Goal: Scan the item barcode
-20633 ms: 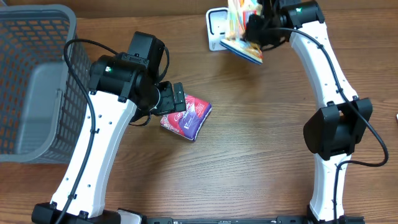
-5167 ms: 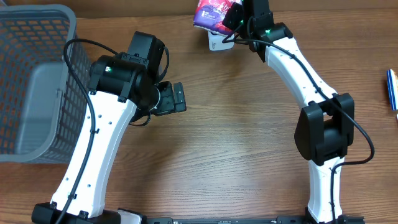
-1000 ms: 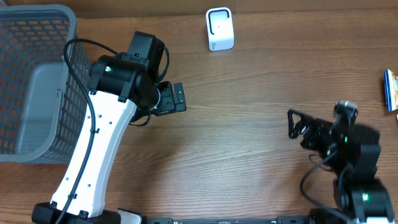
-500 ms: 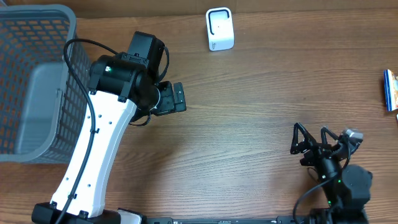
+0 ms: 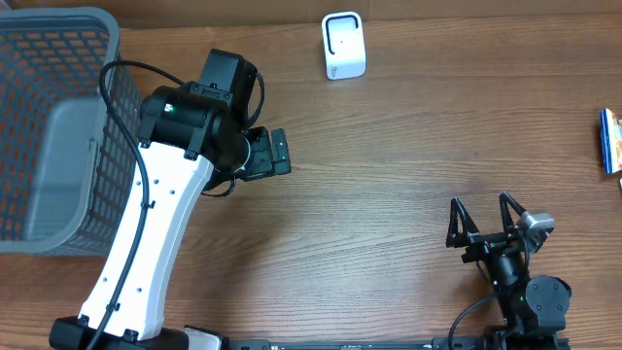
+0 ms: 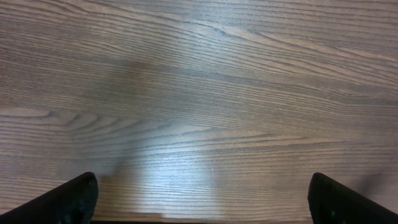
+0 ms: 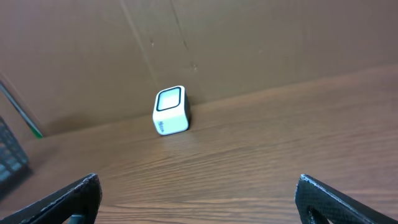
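Note:
The white barcode scanner (image 5: 343, 46) stands at the table's far edge, and the right wrist view shows it (image 7: 170, 111) ahead against the brown wall. One item, a blue-edged packet (image 5: 610, 141), shows only as a sliver at the right border. My left gripper (image 5: 267, 156) hovers open over bare wood left of centre, and its wrist view shows nothing between the fingertips (image 6: 202, 199). My right gripper (image 5: 480, 206) sits low near the front right, open and empty, pointing toward the scanner (image 7: 199, 196).
A grey mesh basket (image 5: 58, 126) fills the far left, and its corner shows in the right wrist view (image 7: 9, 158). Wood-grain table (image 5: 389, 175) lies between the two arms.
My right arm has pulled back toward the front edge and folded down, its gripper now open. The left arm has not moved.

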{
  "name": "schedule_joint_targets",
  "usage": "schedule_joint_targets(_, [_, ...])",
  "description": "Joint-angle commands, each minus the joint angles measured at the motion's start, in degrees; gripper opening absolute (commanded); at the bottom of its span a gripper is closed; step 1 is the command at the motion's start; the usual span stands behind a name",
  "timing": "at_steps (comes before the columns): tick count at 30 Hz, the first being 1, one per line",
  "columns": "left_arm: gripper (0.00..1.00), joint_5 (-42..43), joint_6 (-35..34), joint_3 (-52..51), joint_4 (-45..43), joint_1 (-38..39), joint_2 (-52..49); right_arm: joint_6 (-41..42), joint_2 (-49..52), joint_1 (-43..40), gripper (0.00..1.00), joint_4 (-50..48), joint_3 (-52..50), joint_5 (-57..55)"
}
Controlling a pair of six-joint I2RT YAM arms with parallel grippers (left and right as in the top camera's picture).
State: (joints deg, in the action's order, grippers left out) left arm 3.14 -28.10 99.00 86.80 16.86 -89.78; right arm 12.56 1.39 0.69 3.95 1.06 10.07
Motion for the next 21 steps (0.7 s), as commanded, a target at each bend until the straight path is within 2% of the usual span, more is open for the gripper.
schedule_joint_targets(1, [1.0,-0.4,0.9,0.7,-0.1,0.0,0.5,-6.3,-1.3,-0.4,1.0,0.3,-0.6,-2.6])
schedule_joint_targets(9, [1.0,-0.4,0.9,0.7,-0.1,0.0,0.5,-6.9,-1.3,-0.4,1.0,0.9,-0.6,-8.6])
schedule_joint_targets(16, [1.0,-0.4,0.9,0.7,-0.1,0.0,0.5,-12.5,-1.3,-0.4,1.0,0.9,-0.6,-8.2])
schedule_joint_targets(21, [1.0,-0.4,0.9,0.7,-0.1,0.0,0.5,-13.1,-1.3,-0.4,1.0,0.9,-0.6,-7.1])
